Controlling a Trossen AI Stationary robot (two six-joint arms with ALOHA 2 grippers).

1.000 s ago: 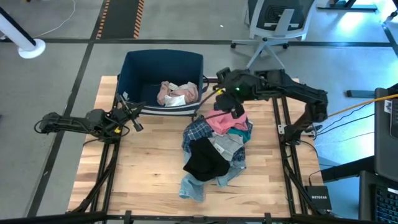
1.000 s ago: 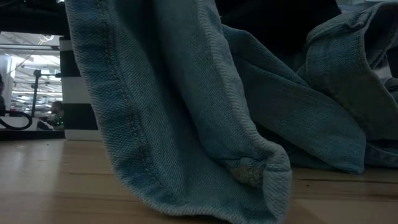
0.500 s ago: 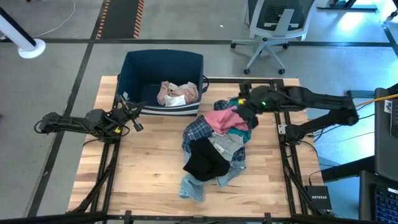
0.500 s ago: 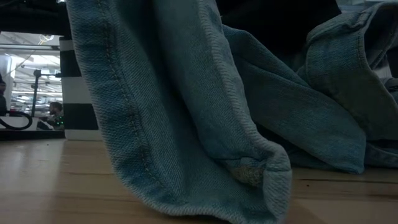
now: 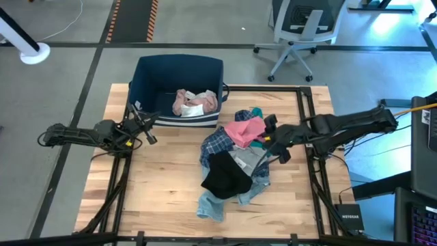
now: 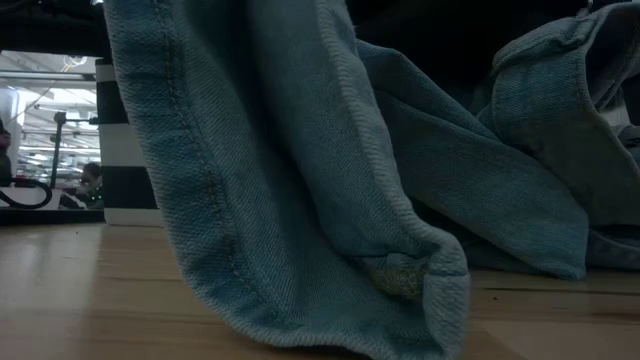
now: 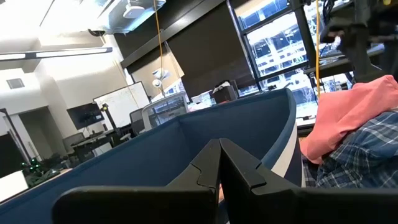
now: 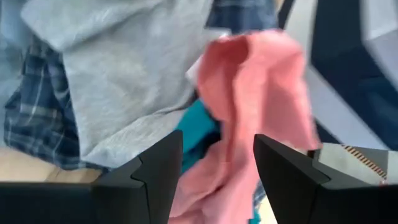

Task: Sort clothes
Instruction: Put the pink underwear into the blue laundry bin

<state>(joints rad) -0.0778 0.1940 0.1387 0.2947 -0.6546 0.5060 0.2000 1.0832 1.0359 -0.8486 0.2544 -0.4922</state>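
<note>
Heaped at table centre: the clothes, with pink top [image 5: 244, 130] at 12 o'clock of the pile, blue plaid shirt [image 5: 215, 144] toward 10, black piece [image 5: 226, 176] in the middle, light-blue denim jeans [image 5: 213, 204] trailing to 6. A grey garment [image 5: 247, 159] tucked between pink and black; small teal item [image 5: 257, 111] peeking at the pile's 1 o'clock edge. Bare table [image 5: 160, 184] wide open at 9 and 7 o'clock of the heap; narrower strip at 3, along the dark frame rail [image 5: 311, 164].

Right gripper [image 5: 274, 143] at the pile's 3 o'clock side, fingers [image 8: 157, 171] spread apart and holding nothing, pink top and grey cloth just ahead in its wrist view. Left gripper [image 5: 147, 124] parked at 9 o'clock, beside the navy bin [image 5: 147, 75], fingertips pressed together, empty.

Inside the bin at 12 o'clock: white shirt [image 5: 193, 108] and a pale pink garment [image 5: 183, 100], folds hard to separate.

Low view almost wholly blocked by denim; only a sliver of bin and room visible at 9 o'clock. Jeans' full outline hidden under the black piece.
</note>
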